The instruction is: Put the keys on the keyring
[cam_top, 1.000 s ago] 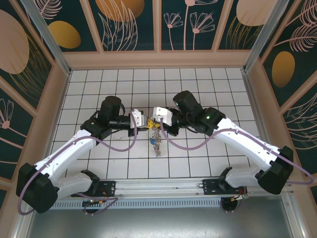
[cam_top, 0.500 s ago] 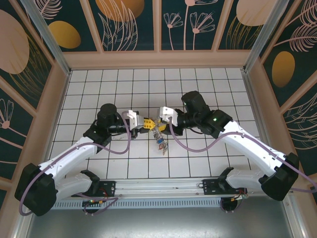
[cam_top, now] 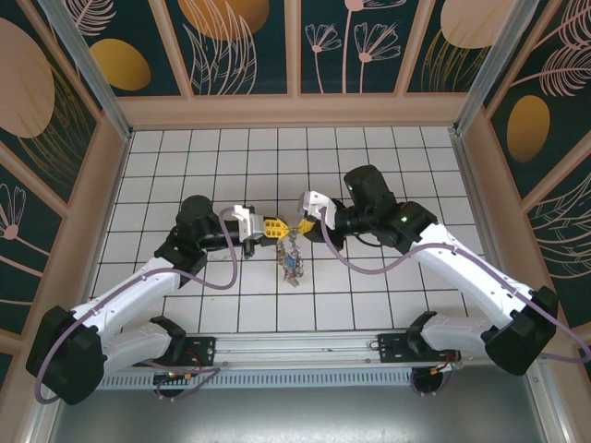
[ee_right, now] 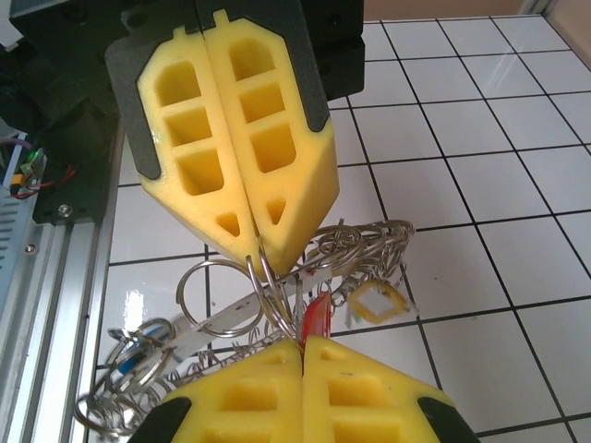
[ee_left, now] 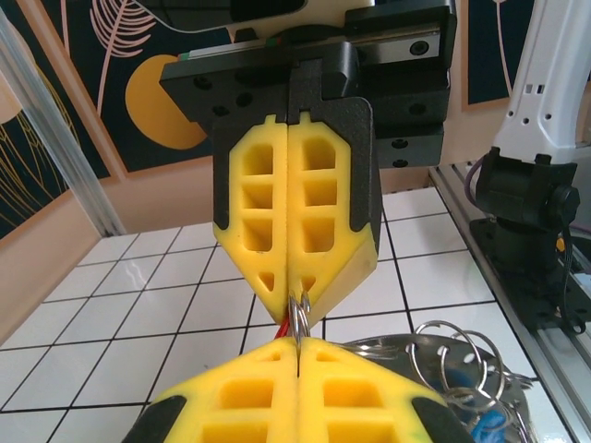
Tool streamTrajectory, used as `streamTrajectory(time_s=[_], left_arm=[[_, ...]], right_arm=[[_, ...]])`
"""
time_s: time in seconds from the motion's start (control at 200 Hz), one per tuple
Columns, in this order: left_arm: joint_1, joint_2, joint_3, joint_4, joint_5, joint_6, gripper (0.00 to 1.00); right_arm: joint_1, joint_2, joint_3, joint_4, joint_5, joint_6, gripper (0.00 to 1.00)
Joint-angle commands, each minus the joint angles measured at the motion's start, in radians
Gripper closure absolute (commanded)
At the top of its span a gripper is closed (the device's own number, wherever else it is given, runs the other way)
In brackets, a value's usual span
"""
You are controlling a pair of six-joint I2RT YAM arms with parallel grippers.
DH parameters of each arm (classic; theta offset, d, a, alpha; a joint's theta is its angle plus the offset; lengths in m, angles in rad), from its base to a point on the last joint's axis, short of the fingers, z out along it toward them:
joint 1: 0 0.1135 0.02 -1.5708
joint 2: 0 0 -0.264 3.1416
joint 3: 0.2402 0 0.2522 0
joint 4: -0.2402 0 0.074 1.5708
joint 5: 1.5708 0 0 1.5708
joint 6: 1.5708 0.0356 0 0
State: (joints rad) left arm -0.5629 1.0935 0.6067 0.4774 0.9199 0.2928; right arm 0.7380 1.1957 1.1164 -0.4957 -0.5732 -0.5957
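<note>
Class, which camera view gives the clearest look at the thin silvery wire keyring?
Right wrist view: the thin silvery wire keyring looms large, pinched between the shut yellow left pincer and right pincer. The left wrist view shows a short arc of it between the yellow tips; the top external view, a tiny glint.

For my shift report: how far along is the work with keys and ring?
Done: the keys are gathered in one bunch under the jaws. In hand: both jaws are shut, tip to tip, pinching the ring between them. Left: whether every key is threaded cannot be seen.
</note>
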Motion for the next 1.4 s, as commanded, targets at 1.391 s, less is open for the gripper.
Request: streamTrajectory(time_s=[1.391], left_arm=[[-0.005, 0.028, -0.025, 0.152, 0.141, -0.035, 1.00]], right_arm=[[0.005, -0.007, -0.021, 0.100, -0.081, -0.049, 0.74]])
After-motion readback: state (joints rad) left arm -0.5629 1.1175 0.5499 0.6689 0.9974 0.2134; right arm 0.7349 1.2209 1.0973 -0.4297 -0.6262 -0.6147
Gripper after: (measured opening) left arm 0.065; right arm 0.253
